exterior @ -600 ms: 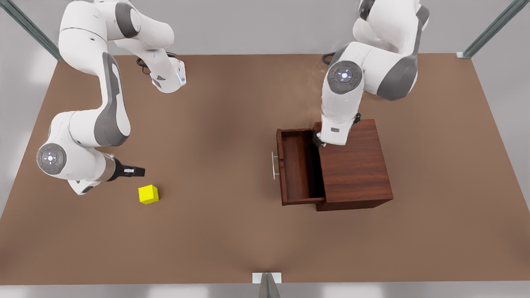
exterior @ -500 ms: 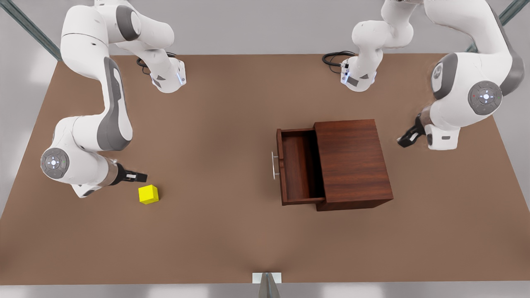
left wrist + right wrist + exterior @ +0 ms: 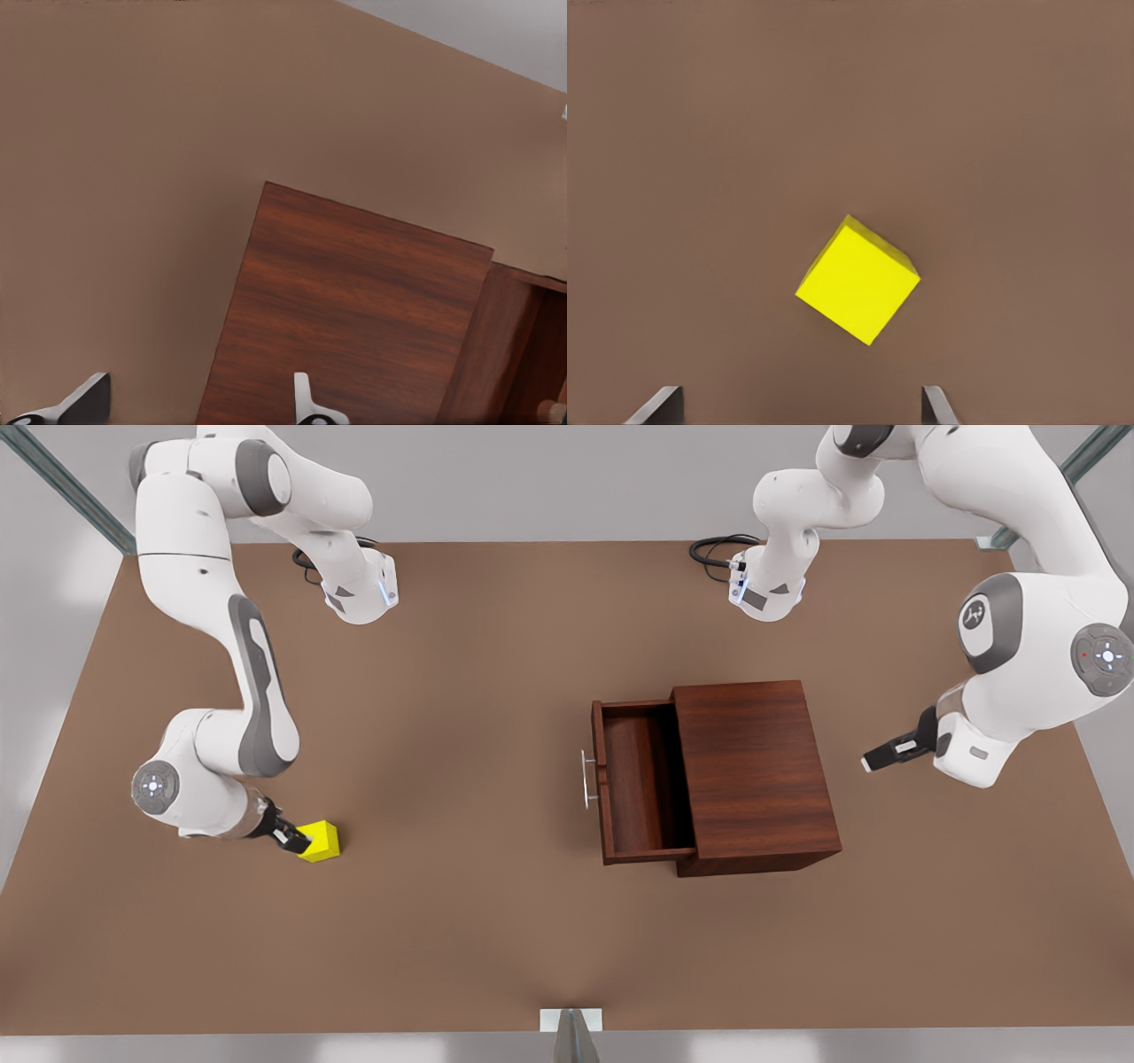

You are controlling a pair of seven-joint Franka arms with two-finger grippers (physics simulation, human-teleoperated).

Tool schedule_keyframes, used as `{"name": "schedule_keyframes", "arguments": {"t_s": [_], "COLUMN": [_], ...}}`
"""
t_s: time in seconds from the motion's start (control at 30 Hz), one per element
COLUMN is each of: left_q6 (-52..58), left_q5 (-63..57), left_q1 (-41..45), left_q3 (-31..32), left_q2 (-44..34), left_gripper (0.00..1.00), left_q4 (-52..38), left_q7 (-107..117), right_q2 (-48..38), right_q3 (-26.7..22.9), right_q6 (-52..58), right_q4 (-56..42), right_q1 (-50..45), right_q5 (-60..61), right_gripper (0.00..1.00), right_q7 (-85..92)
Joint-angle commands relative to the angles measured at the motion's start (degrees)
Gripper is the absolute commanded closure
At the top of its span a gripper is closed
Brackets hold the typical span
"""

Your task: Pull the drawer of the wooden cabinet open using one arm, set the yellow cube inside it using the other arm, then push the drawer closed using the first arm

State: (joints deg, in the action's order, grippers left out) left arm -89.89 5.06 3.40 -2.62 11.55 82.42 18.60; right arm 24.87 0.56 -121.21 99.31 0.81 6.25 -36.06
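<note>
Yellow cube: we see the yellow cube resting on the table, just ahead of our right gripper's fingertips and not between them; in the right wrist view the cube lies ahead of the two fingertips, turned corner-on to them.

Right gripper: at the front view's left, low over the table. Its fingers are spread apart wider than the cube and hold nothing.

Left gripper: our left gripper hangs at the front view's right, beside the wooden cabinet on the side away from the drawer, apart from it. In the left wrist view its fingertips are parted and grasp nothing, with the cabinet's top ahead of them.

Drawer: the drawer stands pulled out toward the front view's left, its inside bare wood, well apart from both pairs of fingers. Its silver handle faces the cube's side of the table.

Surface: a plain brown tabletop carries the cube, the cabinet and both arm bases.

Room: we see pale grey walls around the table, metal struts at the far corners, and a small metal bracket at the near edge.
</note>
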Motion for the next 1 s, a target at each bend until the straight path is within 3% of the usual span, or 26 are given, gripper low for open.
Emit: {"name": "schedule_keyframes", "arguments": {"t_s": [0.0, 0.17, 0.33, 0.5, 0.97], "left_q6": [0.06, 0.06, 0.06, 0.06, 0.06], "left_q5": [0.21, 0.04, 0.04, -0.40, -0.40], "left_q1": [0.11, 0.29, 0.20, -0.33, -0.24], "left_q3": [-0.02, -0.02, -0.02, -0.10, -0.02], "left_q2": [-0.03, -0.03, -0.03, -0.03, -0.03], "left_gripper": [0.00, 0.00, 0.00, 0.00, 0.00], "left_q4": [-0.07, -0.07, -0.07, -0.07, -0.07], "left_q7": [-24.93, -24.93, -24.93, -25.28, -25.11], "right_q2": [-0.44, 1.41, 2.02, 4.83, 8.00], "right_q3": [0.06, 0.06, -0.20, -0.20, -1.35], "right_q6": [-13.70, -15.99, -14.41, -4.12, -0.87], "right_q4": [1.59, 1.06, 0.97, -3.51, -2.89], "right_q1": [-0.02, -0.29, -0.29, -0.81, 0.42], "right_q5": [0.70, 0.35, 0.17, -3.35, -5.72], "right_gripper": [0.00, 0.00, 0.00, 0.00, 0.00], "right_q7": [-16.85, -16.67, -28.98, -29.24, -29.24]}}
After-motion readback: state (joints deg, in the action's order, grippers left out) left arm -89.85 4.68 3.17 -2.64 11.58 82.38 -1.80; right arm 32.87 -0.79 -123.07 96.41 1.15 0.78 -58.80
